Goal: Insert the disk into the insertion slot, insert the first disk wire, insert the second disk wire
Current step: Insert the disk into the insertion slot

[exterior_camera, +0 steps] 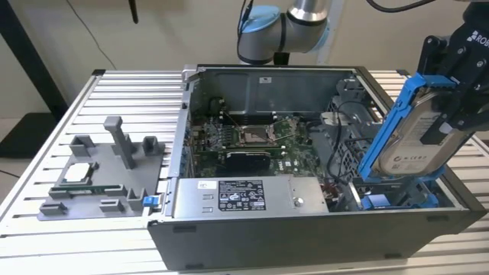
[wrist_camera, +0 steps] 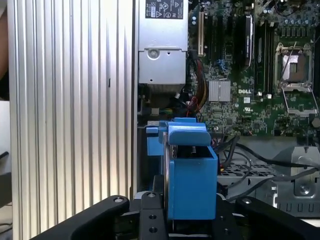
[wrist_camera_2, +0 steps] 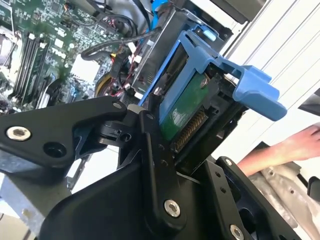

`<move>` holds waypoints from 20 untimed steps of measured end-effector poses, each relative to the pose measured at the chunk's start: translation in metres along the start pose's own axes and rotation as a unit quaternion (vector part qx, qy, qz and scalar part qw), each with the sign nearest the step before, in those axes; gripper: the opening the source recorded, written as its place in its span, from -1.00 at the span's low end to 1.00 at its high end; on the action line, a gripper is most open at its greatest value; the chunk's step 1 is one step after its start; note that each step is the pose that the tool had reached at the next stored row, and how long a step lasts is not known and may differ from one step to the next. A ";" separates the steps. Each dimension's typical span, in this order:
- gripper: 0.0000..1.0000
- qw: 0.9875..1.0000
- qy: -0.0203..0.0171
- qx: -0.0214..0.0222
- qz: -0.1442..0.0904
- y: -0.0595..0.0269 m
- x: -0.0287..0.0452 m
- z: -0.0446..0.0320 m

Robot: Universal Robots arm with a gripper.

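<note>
Clearly the gripper [exterior_camera: 450, 117] had the disk [exterior_camera: 416, 134] in its grasp: the black fingers [wrist_camera_2: 156, 165] were closed against the two flat sides of the bright blue carrier, with the silver drive clipped inside it. In the exterior view the disk stood steeply tilted, almost on end, its white label facing the camera. It hung over the front corner of the open computer case [exterior_camera: 306, 243] at the exterior view's right. Its lower end reached down to the case rim, just above another blue plastic part [exterior_camera: 382, 200] in the drive bay. Whether the two touched could not be told. Most of the disk stood above the case.

In the second wrist view the disk's [wrist_camera_2: 200, 95] green circuit board faced the camera, between the gripper's [wrist_camera_2: 182, 145] fingers, and the carrier's blue tab jutted out past it. A person's hand [wrist_camera_2: 295, 145] rested beyond the case. In the first wrist view the blue carrier end of the disk [wrist_camera: 192, 175] rose straight from the gripper [wrist_camera: 190, 220].

Inside the case lay the green motherboard [exterior_camera: 252, 137] and, along the near wall, the grey labelled power-supply box [exterior_camera: 244, 197]. Dark cables [exterior_camera: 347, 123] ran across the case near the bay. The case sat on a slatted metal worktop [exterior_camera: 137, 86], with a grey fixture tray [exterior_camera: 99, 172] close beside it at the exterior view's left.
</note>
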State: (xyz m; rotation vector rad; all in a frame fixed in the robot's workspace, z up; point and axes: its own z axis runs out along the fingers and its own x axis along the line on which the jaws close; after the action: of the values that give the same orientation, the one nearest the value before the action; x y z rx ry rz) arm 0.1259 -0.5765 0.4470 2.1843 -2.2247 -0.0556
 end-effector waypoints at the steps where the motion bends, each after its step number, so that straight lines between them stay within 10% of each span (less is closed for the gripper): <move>1: -1.00 1.000 0.000 0.000 0.000 -0.0001 0.0000 0.0001; 20: -1.00 1.000 0.000 0.000 0.000 -0.0007 0.0001 0.0076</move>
State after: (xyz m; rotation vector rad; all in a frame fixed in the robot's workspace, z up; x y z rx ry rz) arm 0.1262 -0.5765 0.4393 2.1845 -2.2248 -0.0559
